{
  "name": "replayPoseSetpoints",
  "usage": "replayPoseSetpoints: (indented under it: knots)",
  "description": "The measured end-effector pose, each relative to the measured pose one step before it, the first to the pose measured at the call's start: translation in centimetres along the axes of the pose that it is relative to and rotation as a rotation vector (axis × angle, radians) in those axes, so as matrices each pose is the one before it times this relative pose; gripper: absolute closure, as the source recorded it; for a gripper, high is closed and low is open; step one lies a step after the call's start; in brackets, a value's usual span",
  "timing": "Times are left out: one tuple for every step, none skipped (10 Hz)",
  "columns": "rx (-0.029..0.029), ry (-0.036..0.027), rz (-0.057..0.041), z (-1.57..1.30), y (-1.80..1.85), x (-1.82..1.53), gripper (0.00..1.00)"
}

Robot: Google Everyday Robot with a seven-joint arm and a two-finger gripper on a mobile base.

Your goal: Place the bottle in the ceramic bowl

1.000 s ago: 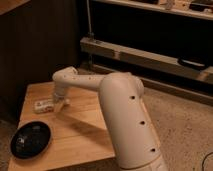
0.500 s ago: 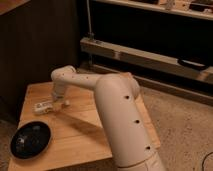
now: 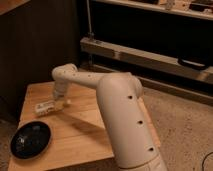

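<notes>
**A:** Where does it stand?

**B:** The bottle lies on its side on the table, toward the left rear. The gripper is down near the bottle's middle, fingers drawn together, and from the way the two meet I judge it is clamped there. The ceramic bowl sits near the table's front left corner, apart from the bottle and nearer the camera.

**A:** So the lift comes next. What worries you?

**B:** The hold, mostly. A grip near the middle of a lying bottle (and a smooth plastic one, by the look of it) lets the heavier end droop as it comes up. It could swivel between the fingers or slide out altogether.

**A:** And if it drops?

**B:** It would likely roll. The left edge of the table is not far off, so it might go over.

**A:** The bowl itself?

**B:** It is shallow and glossy. Released from too high, the bottle could bounce or skate over the rim. A low carry risks the hanging end clipping the rim and nudging the bowl toward the corner.
</notes>
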Motion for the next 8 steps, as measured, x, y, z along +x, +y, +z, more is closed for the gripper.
replayPoseSetpoints:
  knots:
    - [0.0129, -0.01107, -0.0086, -2.006, 0.073, -0.498, 1.0]
    - [0.00909, -0.00269, -0.0117, -1.746, 0.15, -0.54, 1.0]
    - [0.00706, 0.00159, -0.01361, -1.662, 0.174, -0.577, 1.0]
    - [0.00591, 0.00827, -0.02264, -2.051, 0.375, -0.767, 1.0]
    - [0.00255, 0.01458, -0.03546, -1.947, 0.9, -1.003, 1.0]
    - [-0.00089, 0.01405, -0.03278, -1.075, 0.947, -0.799, 1.0]
    - [-0.00827, 0.01537, -0.03647, -0.569, 1.102, -0.774, 1.0]
    - [-0.01123, 0.01269, -0.03632, -0.131, 1.134, -0.749, 1.0]
